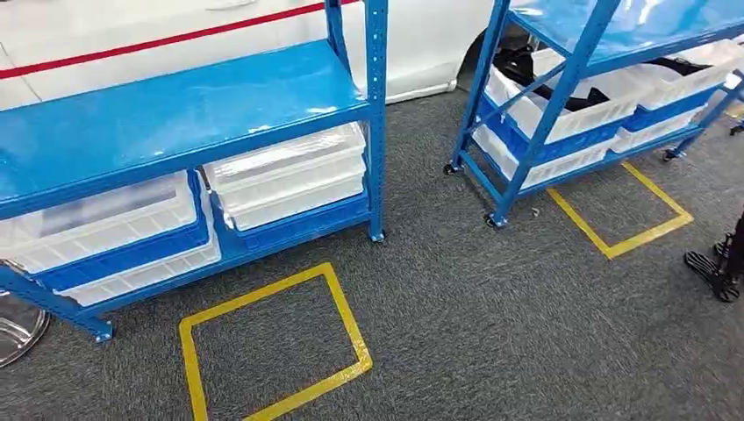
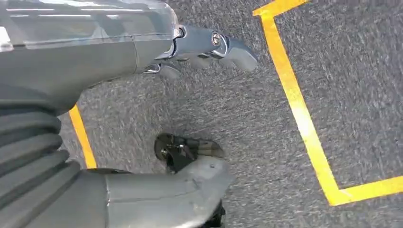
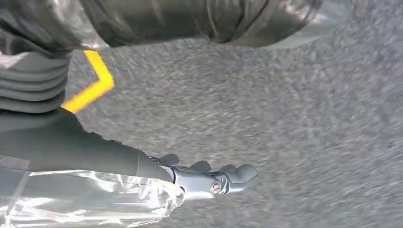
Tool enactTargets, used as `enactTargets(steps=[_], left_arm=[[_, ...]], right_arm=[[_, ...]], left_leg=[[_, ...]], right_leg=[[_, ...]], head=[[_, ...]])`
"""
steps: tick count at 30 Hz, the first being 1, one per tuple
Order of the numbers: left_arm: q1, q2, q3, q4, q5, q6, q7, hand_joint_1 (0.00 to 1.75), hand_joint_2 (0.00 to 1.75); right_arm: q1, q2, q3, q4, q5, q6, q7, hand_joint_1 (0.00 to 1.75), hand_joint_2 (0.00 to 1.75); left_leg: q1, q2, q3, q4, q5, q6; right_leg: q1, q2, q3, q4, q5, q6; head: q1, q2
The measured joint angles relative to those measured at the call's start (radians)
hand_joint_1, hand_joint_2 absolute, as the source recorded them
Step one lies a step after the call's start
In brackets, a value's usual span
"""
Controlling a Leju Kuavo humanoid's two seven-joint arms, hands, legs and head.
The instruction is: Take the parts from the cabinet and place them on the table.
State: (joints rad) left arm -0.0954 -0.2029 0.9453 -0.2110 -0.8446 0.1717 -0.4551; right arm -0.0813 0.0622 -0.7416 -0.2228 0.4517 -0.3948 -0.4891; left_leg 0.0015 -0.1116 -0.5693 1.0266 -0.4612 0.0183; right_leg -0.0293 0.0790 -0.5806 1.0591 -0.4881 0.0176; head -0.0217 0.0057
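Two blue racks stand ahead in the head view. The left rack [image 1: 175,114] has a bare top shelf, with white and blue bins [image 1: 289,180] stacked underneath. On the right rack [image 1: 561,96], black parts [image 1: 526,66] lie in a white bin [image 1: 570,118]. Both arms hang down over grey carpet. My left hand [image 2: 157,52] holds nothing, its fingers [image 2: 228,47] stretched out and the thumb [image 2: 190,190] well apart from them. The fingers [image 3: 223,178] of my right hand [image 3: 157,168] are likewise extended and it is empty.
Yellow tape squares mark the carpet in front of the left rack [image 1: 272,346] and the right rack [image 1: 627,210]. A white car body with a red stripe [image 1: 175,31] stands behind. A shiny round base [image 1: 13,329] sits at the left edge and a black object [image 1: 719,263] at the right edge.
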Motion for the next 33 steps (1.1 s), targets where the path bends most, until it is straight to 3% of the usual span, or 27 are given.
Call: enactTargets(steps=[2,3,4,5,7,8,9,10,12,13,14,17,18,19,20,21,23,24,25,26,27,28,29,31,33], left_arm=[[0.005,0.0,0.0,0.0,0.0,0.0,0.0,0.0,0.0],[0.005,0.0,0.002,0.0,0.0,0.001,0.0,0.0,0.0],[0.008,0.0,0.002,0.0,0.002,0.001,0.0,0.0,0.0],[0.006,0.0,0.003,0.0,0.003,0.002,0.0,0.0,0.0],[0.002,0.001,0.003,0.0,0.003,0.002,-0.001,0.0,0.0],[0.003,0.001,0.003,0.0,0.003,0.003,-0.003,0.0,0.0],[0.007,0.001,0.003,0.0,0.004,0.003,-0.003,0.0,0.0],[0.011,0.001,0.004,0.0,0.005,0.003,-0.004,0.0,0.0],[0.017,0.001,0.005,0.0,0.007,0.005,-0.006,0.0,0.0],[0.016,0.001,0.005,0.0,0.007,0.006,-0.006,0.0,0.0],[0.014,0.001,0.005,0.0,0.007,0.006,-0.006,0.0,0.0],[0.018,0.002,0.005,0.0,0.007,0.009,-0.007,0.0,0.0],[0.02,0.002,0.005,0.0,0.007,0.009,-0.008,0.0,0.0],[0.024,0.002,0.005,0.0,0.007,0.009,-0.01,0.0,0.0],[0.021,0.002,0.005,0.0,0.007,0.009,-0.012,0.0,0.0],[0.019,0.002,0.006,0.0,0.006,0.008,-0.013,0.0,0.0],[0.017,0.002,0.005,0.0,0.005,0.006,-0.018,0.0,0.0],[0.019,0.002,0.006,0.0,0.003,0.006,-0.02,0.0,0.0],[0.021,0.002,0.006,0.0,0.002,0.006,-0.022,0.0,0.0],[0.022,0.003,0.006,0.0,0.002,0.006,-0.024,0.0,0.0],[0.023,0.003,0.006,0.0,0.002,0.007,-0.024,0.0,0.0],[0.022,0.003,0.006,0.0,0.001,0.009,-0.025,0.0,0.0],[0.021,0.003,0.006,0.0,0.002,0.009,-0.027,0.0,0.0],[0.019,0.007,0.006,0.0,0.002,0.009,-0.031,0.0,0.0],[0.025,0.009,0.006,0.0,0.003,0.009,-0.032,0.0,0.0]], right_arm=[[-0.004,0.0,0.0,0.0,0.0,0.0,0.0,0.0,0.0],[-0.004,0.001,0.0,0.0,0.0,0.001,-0.001,0.0,0.0],[-0.005,0.002,0.0,0.0,0.0,0.002,-0.002,0.0,0.0],[-0.004,0.002,0.0,0.0,0.001,0.002,-0.004,0.0,0.0],[0.002,0.002,-0.001,0.0,0.001,0.003,-0.005,0.0,0.0],[0.003,0.001,-0.002,0.0,0.001,0.004,-0.006,0.0,0.0],[0.003,0.001,-0.002,0.0,0.002,0.004,-0.007,0.0,0.0],[0.003,0.001,-0.002,0.0,0.002,0.005,-0.008,0.0,0.0],[0.003,0.001,-0.002,0.0,0.002,0.005,-0.011,0.0,0.0],[0.003,0.001,-0.002,0.0,0.003,0.006,-0.013,0.0,0.0],[0.005,0.003,-0.002,0.0,0.005,0.007,-0.014,0.0,0.0],[0.002,0.004,-0.002,0.0,0.005,0.008,-0.017,0.0,0.0],[-0.001,0.005,-0.002,0.0,0.006,0.009,-0.017,0.0,0.0],[0.001,0.005,-0.002,0.0,0.008,0.011,-0.017,0.0,0.0],[0.004,0.005,-0.002,0.0,0.01,0.011,-0.018,0.0,0.0],[0.004,0.005,-0.002,0.0,0.012,0.011,-0.018,0.0,0.0],[0.009,0.005,-0.002,0.001,0.014,0.012,-0.018,0.0,0.0],[0.011,0.005,-0.002,0.001,0.015,0.013,-0.018,0.0,0.0],[0.012,0.006,-0.002,0.001,0.016,0.016,-0.018,0.0,0.0],[0.013,0.005,-0.002,0.001,0.018,0.018,-0.018,0.0,0.0],[0.013,0.005,-0.002,0.001,0.02,0.018,-0.018,0.0,0.0],[0.013,0.005,-0.002,0.001,0.023,0.019,-0.018,0.0,0.0],[0.013,0.005,-0.002,0.001,0.024,0.021,-0.017,0.0,0.0],[0.006,0.008,-0.002,0.001,0.033,0.023,-0.019,0.0,0.0],[-0.001,0.009,-0.001,0.001,0.036,0.023,-0.018,0.0,0.0]], left_leg=[[0.005,-0.02,-0.006,-0.005,0.003,-0.011],[0.005,-0.032,-0.006,-0.002,0.001,-0.017],[0.003,0.011,-0.008,0.015,-0.01,-0.019],[0.0,0.057,-0.032,0.061,-0.042,-0.023],[0.005,0.094,-0.111,0.218,-0.117,-0.032],[0.008,0.099,-0.143,0.28,-0.135,-0.035],[0.01,0.103,-0.155,0.3,-0.13,-0.035],[0.01,0.106,-0.143,0.275,-0.104,-0.035],[0.009,0.123,-0.058,0.108,-0.017,-0.026],[0.002,0.169,-0.01,0.02,0.013,-0.014],[-0.007,0.198,-0.004,0.001,-0.002,-0.005],[-0.012,0.167,-0.009,-0.003,0.002,0.003],[-0.011,0.15,-0.003,-0.018,0.006,0.011],[0.002,0.139,0.016,-0.032,0.018,0.016],[0.004,0.131,0.017,-0.038,0.021,0.022],[0.002,0.119,0.015,-0.038,0.023,0.026],[-0.002,0.094,0.012,-0.037,0.021,0.03],[-0.004,0.077,0.013,-0.036,0.021,0.03],[-0.005,0.061,0.014,-0.034,0.02,0.03],[-0.005,0.046,0.016,-0.031,0.018,0.028],[-0.005,0.031,0.017,-0.026,0.015,0.026],[-0.004,0.018,0.018,-0.021,0.012,0.023],[-0.007,0.01,0.011,-0.016,0.008,0.018],[0.0,-0.009,0.001,-0.011,0.008,0.007],[0.001,-0.032,-0.003,-0.018,0.011,-0.005]], right_leg=[[0.007,-0.019,0.004,-0.001,-0.001,-0.011],[-0.003,-0.034,0.009,-0.011,0.003,-0.019],[-0.002,-0.049,0.013,-0.016,0.005,-0.025],[-0.002,-0.058,0.015,-0.019,0.005,-0.032],[0.003,-0.092,0.015,-0.019,0.003,-0.036],[0.005,-0.107,0.016,-0.019,0.001,-0.037],[0.006,-0.12,0.017,-0.018,-0.001,-0.037],[0.006,-0.131,0.02,-0.018,-0.003,-0.037],[0.007,-0.155,0.029,-0.018,-0.009,-0.032],[0.008,-0.165,0.034,-0.019,-0.012,-0.028],[0.014,-0.175,0.037,-0.018,-0.016,-0.022],[0.008,-0.201,0.048,-0.026,-0.018,-0.004],[0.011,-0.214,0.06,-0.033,-0.019,0.004],[0.005,-0.185,0.064,-0.024,-0.029,0.011],[0.006,-0.135,0.048,0.008,-0.054,0.011],[0.006,-0.105,0.015,0.071,-0.093,0.01],[0.007,-0.087,-0.064,0.223,-0.159,0.011],[0.007,-0.086,-0.088,0.26,-0.158,0.011],[0.007,-0.084,-0.087,0.245,-0.129,0.01],[0.007,-0.082,-0.066,0.19,-0.083,0.008],[0.007,-0.074,-0.032,0.108,-0.031,0.005],[0.006,-0.046,0.006,0.017,0.018,0.0],[0.004,0.01,0.019,-0.014,0.0,-0.007],[0.01,-0.01,0.019,-0.024,0.002,-0.005],[0.011,-0.028,0.025,-0.029,0.002,-0.013]], head=[[0.001,0.0],[0.0,0.0],[0.0,0.0],[-0.002,0.0],[-0.001,0.0],[-0.001,0.0],[-0.001,0.0],[-0.001,0.0],[-0.001,0.0],[-0.001,0.0],[-0.001,0.0],[-0.001,0.0],[-0.001,0.0],[0.0,0.0],[-0.001,0.0],[0.0,0.0],[0.0,0.0],[0.0,0.0],[0.0,0.0],[0.0,0.0],[0.0,0.0],[0.0,0.0],[0.0,0.0],[0.0,0.0],[0.0,0.0]])
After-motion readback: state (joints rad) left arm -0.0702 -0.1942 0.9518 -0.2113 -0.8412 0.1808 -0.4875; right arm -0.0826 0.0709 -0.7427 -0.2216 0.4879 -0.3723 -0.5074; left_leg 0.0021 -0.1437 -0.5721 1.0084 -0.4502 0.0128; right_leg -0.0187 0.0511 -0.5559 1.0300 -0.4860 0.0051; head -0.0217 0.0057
